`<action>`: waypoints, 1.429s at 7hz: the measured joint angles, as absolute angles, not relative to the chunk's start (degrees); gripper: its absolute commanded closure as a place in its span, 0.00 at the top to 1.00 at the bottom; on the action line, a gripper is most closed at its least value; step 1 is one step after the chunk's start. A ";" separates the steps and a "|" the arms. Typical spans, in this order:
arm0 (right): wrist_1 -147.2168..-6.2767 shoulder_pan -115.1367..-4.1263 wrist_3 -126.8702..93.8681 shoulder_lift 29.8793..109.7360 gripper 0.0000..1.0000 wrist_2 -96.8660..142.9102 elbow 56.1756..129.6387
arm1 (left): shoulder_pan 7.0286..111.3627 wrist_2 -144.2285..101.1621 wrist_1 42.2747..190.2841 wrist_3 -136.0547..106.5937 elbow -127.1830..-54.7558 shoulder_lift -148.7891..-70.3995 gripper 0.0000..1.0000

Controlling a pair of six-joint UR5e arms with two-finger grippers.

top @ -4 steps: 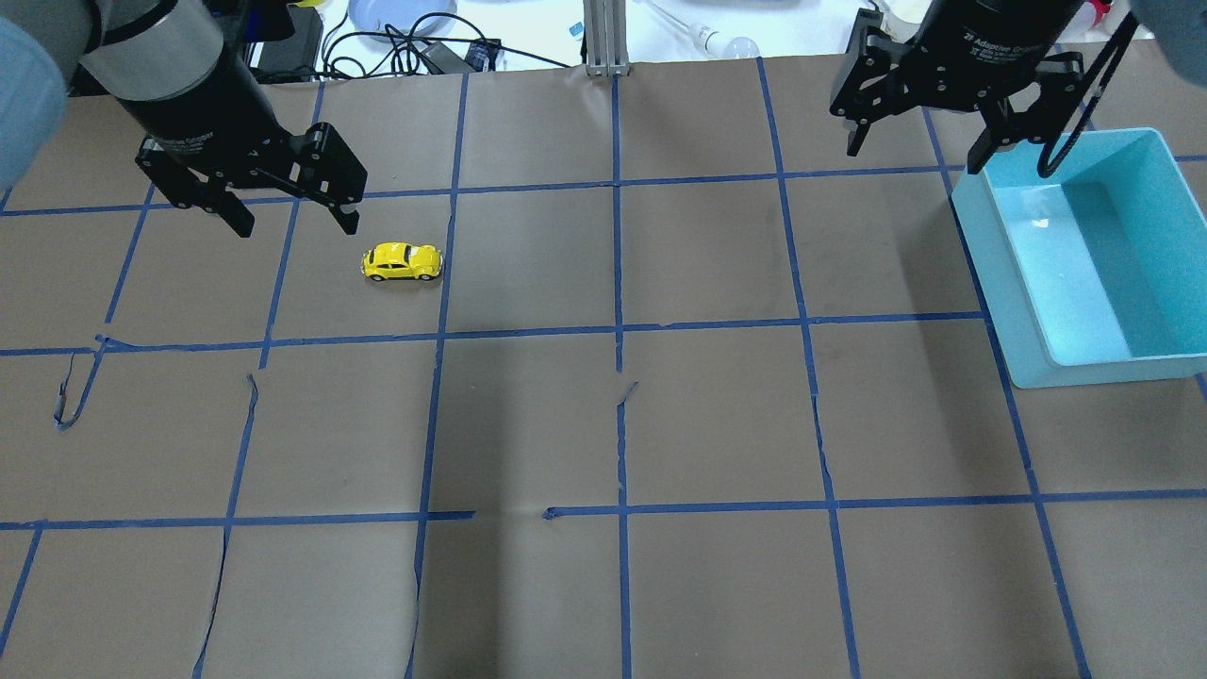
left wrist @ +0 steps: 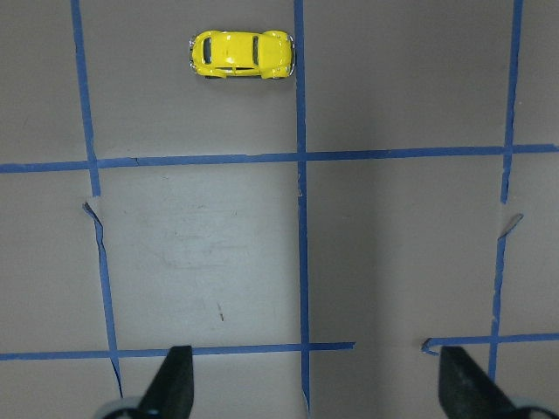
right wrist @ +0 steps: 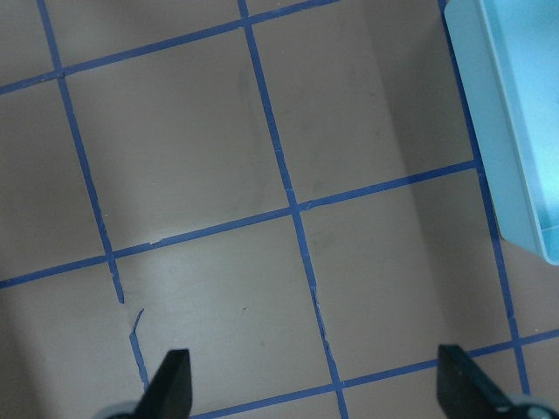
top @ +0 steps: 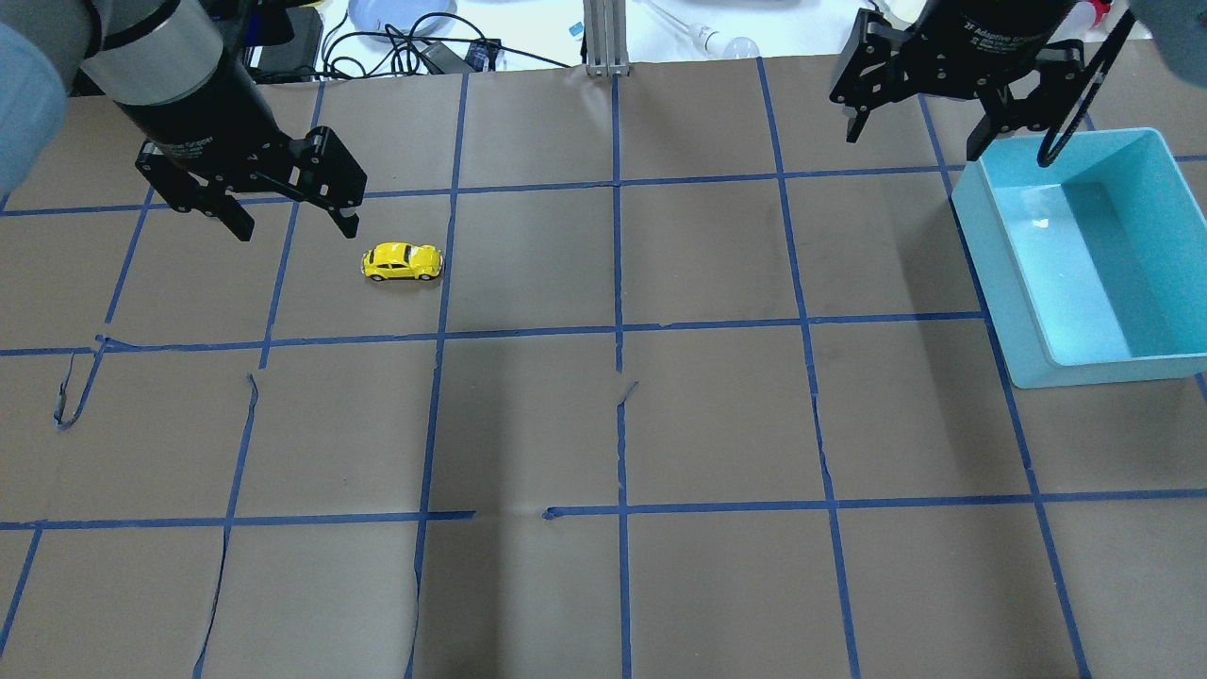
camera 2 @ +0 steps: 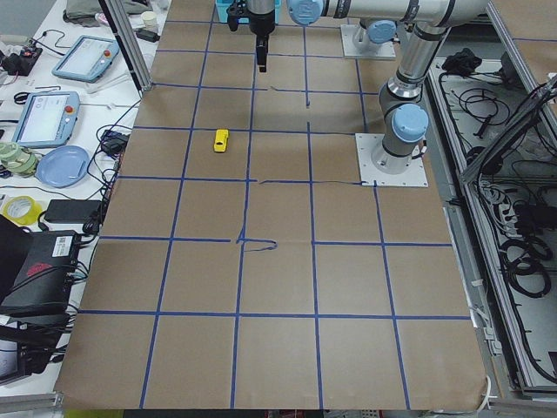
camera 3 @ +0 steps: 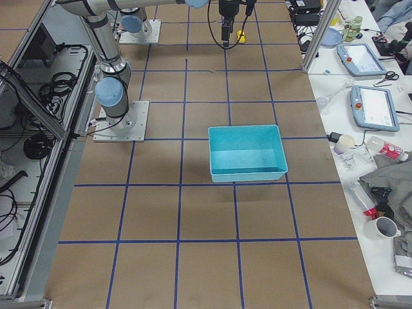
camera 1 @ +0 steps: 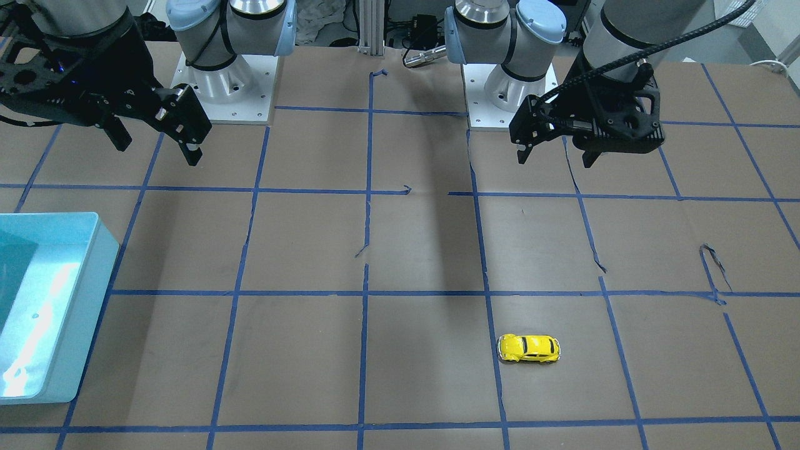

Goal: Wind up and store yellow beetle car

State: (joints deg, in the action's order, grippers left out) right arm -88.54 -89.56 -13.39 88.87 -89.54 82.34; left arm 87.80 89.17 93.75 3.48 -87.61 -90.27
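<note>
The yellow beetle car stands on its wheels on the brown paper table, left of centre; it also shows in the front view, the left side view and the right side view. My left gripper is open and empty, raised above the table just left of and behind the car. Its wrist view shows the car far ahead of the open fingertips. My right gripper is open and empty, high beside the far-left corner of the light blue bin.
The bin is empty and sits at the table's right edge. Blue tape lines form a grid, with peeled ends in places. A metal post, cables and a blue plate lie beyond the far edge. The arm bases stand at the robot's side.
My right gripper has shifted a little toward the far edge of the table, still open. My left gripper has barely moved. The car is where it was.
</note>
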 measured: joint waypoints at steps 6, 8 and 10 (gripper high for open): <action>-87.75 -89.56 -10.82 88.88 1.00 -90.25 82.35 | 87.47 88.83 94.86 3.41 -87.94 -90.19 1.00; -87.49 -89.56 -7.42 88.91 1.00 -91.57 82.36 | 87.37 88.86 95.18 3.43 -88.07 -90.36 1.00; -86.55 -89.56 -4.63 89.00 1.00 -92.96 82.36 | 87.49 89.17 95.22 3.42 -88.26 -90.17 1.00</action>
